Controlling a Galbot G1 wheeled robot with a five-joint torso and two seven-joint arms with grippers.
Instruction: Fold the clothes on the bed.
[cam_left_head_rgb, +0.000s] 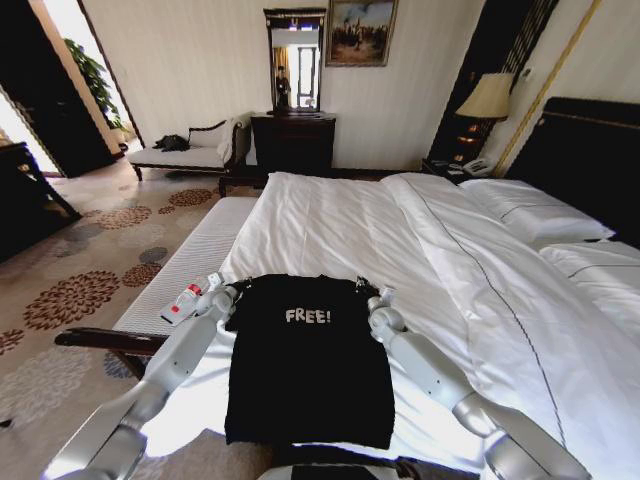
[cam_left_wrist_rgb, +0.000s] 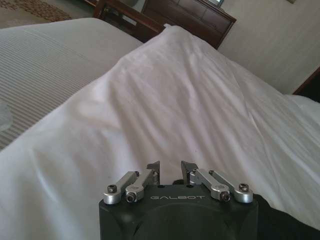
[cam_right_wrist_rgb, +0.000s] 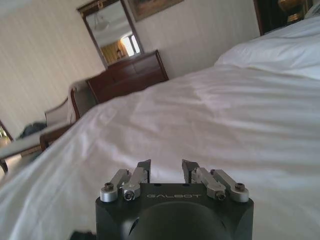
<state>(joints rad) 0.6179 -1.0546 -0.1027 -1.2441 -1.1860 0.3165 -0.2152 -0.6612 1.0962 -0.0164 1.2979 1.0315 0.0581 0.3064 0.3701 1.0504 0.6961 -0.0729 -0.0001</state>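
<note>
The clothes, a black T-shirt with white "FREE!" lettering, lie flat as a tall rectangle on the near edge of the white bed. My left gripper rests at the shirt's far left corner. At the far right corner is my right gripper. In the left wrist view the left gripper is open over the white duvet with nothing between its fingers, and black shirt fabric shows beside the gripper body. The right gripper is open too in the right wrist view, also holding nothing.
A striped bench runs along the bed's left side, with a small white and red object on it. Pillows and a dark headboard are at the right. A chaise longue and a dresser stand by the far wall.
</note>
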